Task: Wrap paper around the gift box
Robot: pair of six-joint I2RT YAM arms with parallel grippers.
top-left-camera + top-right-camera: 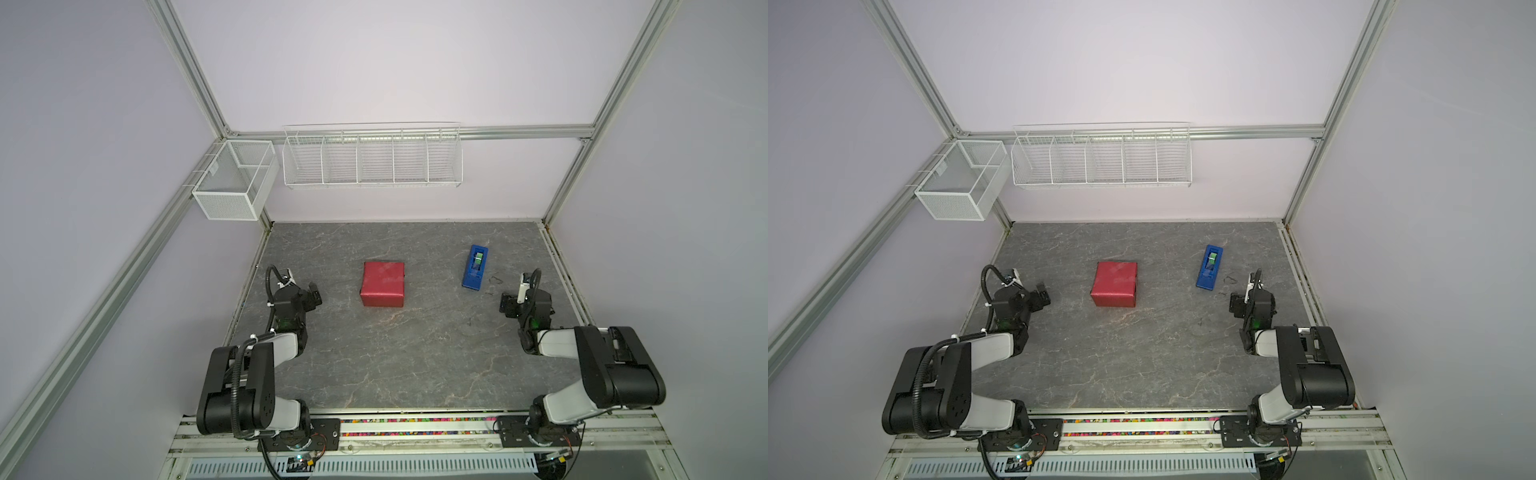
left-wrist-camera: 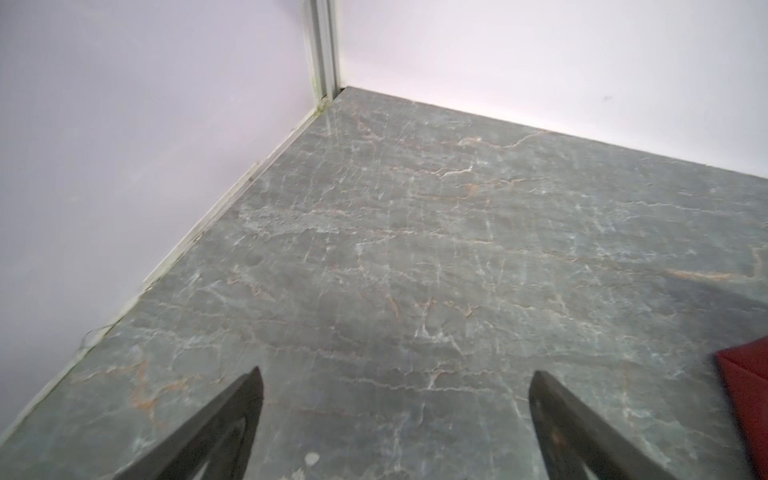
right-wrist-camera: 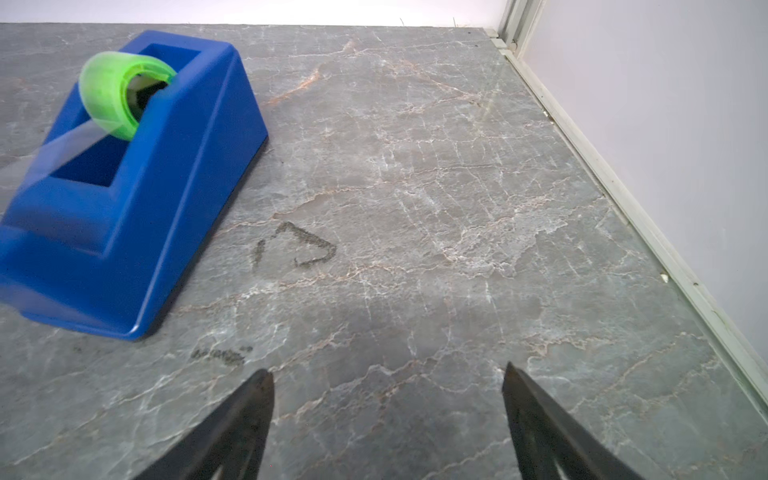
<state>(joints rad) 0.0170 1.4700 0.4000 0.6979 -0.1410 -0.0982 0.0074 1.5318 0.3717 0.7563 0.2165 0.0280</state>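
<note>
In both top views the gift box, covered in red paper, sits mid-bench, well apart from both arms. Left wrist view: left jaws wide apart, holding nothing. Right wrist view: right jaws wide, empty, near the blue tape dispenser.

The paper hid the gift box completely; it was probably underneath. The left wrist view showed only a cut-off corner of the paper, and the right wrist view cropped the tape dispenser, its low end blurred.
</note>
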